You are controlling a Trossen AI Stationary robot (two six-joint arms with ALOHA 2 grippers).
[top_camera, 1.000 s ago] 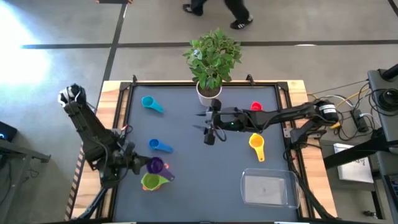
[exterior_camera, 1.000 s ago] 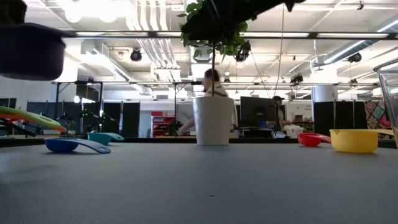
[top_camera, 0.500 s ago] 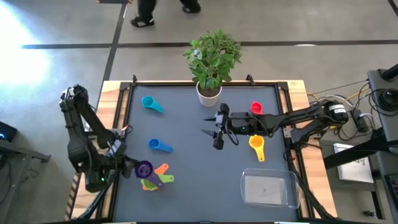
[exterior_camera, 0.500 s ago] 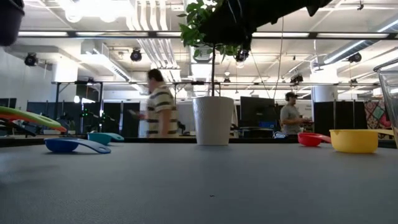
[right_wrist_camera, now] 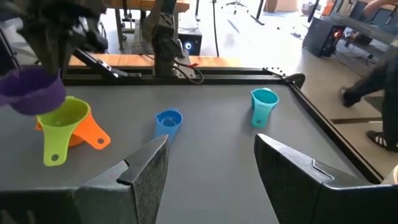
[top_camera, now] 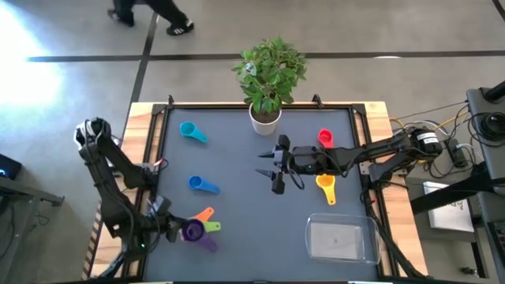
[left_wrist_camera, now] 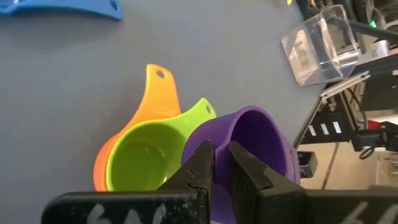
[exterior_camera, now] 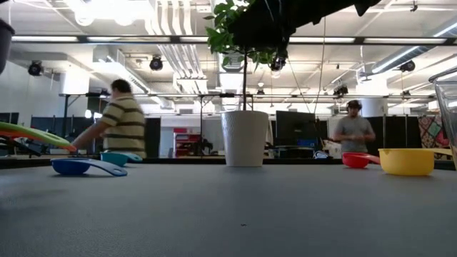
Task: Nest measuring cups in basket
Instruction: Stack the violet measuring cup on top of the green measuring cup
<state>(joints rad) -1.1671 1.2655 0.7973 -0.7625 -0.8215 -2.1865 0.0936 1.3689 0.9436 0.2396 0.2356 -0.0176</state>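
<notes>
My left gripper (top_camera: 175, 229) is near the table's front left corner, shut on the purple measuring cup (left_wrist_camera: 258, 146). That cup hangs just above a green cup (left_wrist_camera: 140, 158) nested in an orange cup (left_wrist_camera: 158, 93), which rest on the mat. A blue cup (top_camera: 203, 184) and a teal cup (top_camera: 192, 131) lie on the left half. A red cup (top_camera: 324, 138) and a yellow cup (top_camera: 325, 183) lie on the right. The clear basket (top_camera: 341, 239) sits at the front right. My right gripper (top_camera: 268, 167) hovers open over the table's middle, touching nothing. My left gripper pinches the purple cup's rim wall (left_wrist_camera: 219, 127), one finger inside the bowl and one outside. The fingers slant down from the table's left side. The cup is lifted clear, mouth up, hanging over the green cup (right_wrist_camera: 62, 121).
A white plant pot (top_camera: 266, 117) with a leafy plant stands at the far edge's middle. The mat's raised frame (top_camera: 158, 158) runs round the table. People move in the room behind.
My left gripper has carried the purple cup toward the table's near edge, so that it now hangs over the green cup; the orange handle shows beside it. My right gripper has drawn back a little toward the right edge, still open.
</notes>
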